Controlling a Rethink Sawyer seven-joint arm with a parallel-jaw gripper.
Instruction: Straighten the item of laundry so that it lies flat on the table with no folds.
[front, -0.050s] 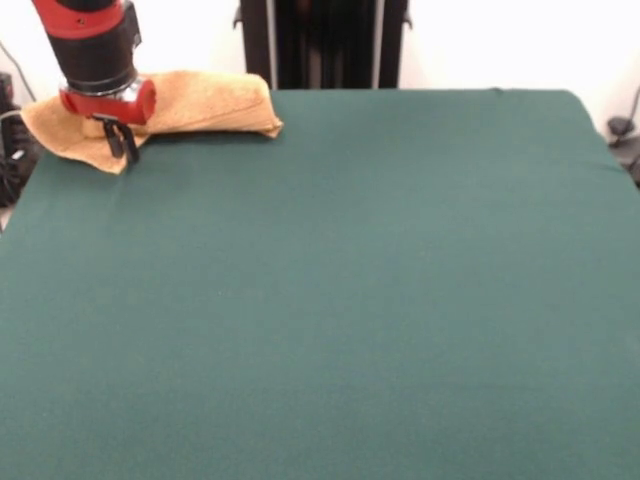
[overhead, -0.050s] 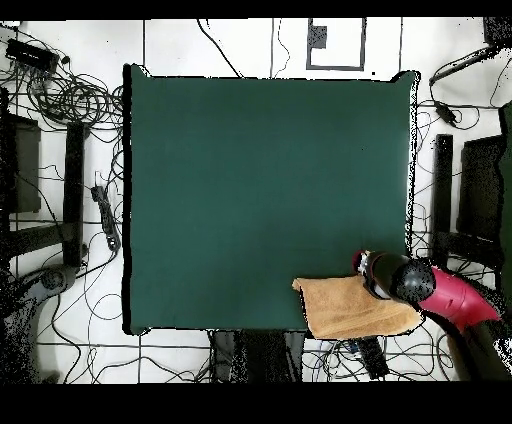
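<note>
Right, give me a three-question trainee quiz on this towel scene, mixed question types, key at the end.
1. True or false: the towel lies flat in the middle of the table.
2. Where is the gripper? A) over the table's centre B) at the towel, by a table corner C) off the table, away from the towel
3. Fill in: in the overhead view, part of the towel reaches past the table's ____.

Key: 1 false; 2 B; 3 edge
</note>
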